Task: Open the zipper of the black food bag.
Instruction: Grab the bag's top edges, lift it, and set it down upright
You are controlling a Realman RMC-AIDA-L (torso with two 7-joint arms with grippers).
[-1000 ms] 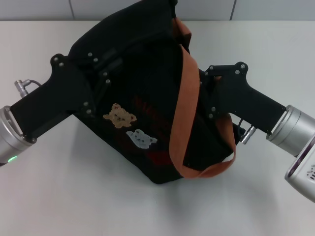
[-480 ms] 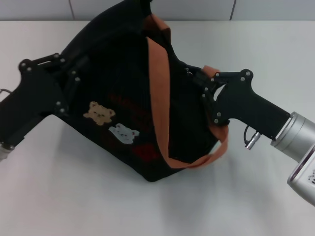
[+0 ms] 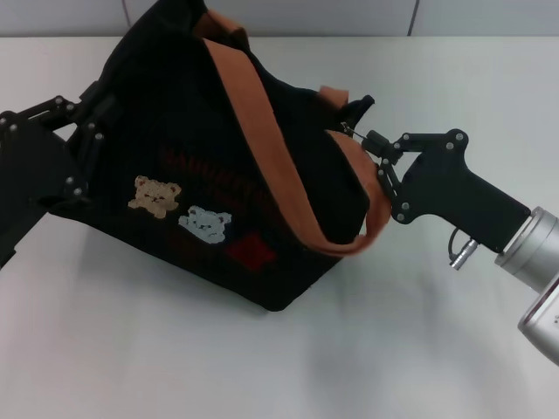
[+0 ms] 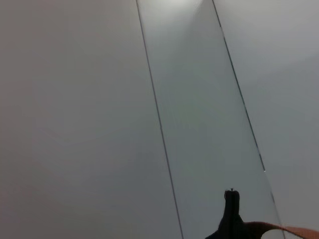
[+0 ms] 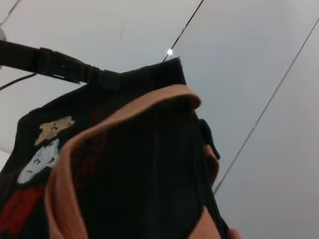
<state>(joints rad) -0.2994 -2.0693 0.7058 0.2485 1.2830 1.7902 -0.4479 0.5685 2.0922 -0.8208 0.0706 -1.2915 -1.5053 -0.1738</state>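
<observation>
The black food bag (image 3: 201,166) lies tilted on the white table, its bear patch (image 3: 155,195) and pale patch (image 3: 206,223) facing me. An orange-brown handle (image 3: 253,131) runs across its side. My left gripper (image 3: 87,140) is shut on the bag's left end. At the right top corner my right gripper (image 3: 369,138) is pinched on the small silver zipper pull (image 3: 347,131). The zipper line itself is lost in the black fabric. The right wrist view looks up the bag (image 5: 139,164) and its handle (image 5: 124,112). Only a bag corner (image 4: 230,219) shows in the left wrist view.
The white table (image 3: 175,349) stretches in front of and to the right of the bag. Grey wall panels (image 3: 262,13) run along its far edge. My left arm (image 5: 50,62) shows beyond the bag in the right wrist view.
My left gripper has pulled the bag's left end to the left, and the whole bag has shifted and turned that way. My right gripper has moved slightly right and down at the bag's corner.
</observation>
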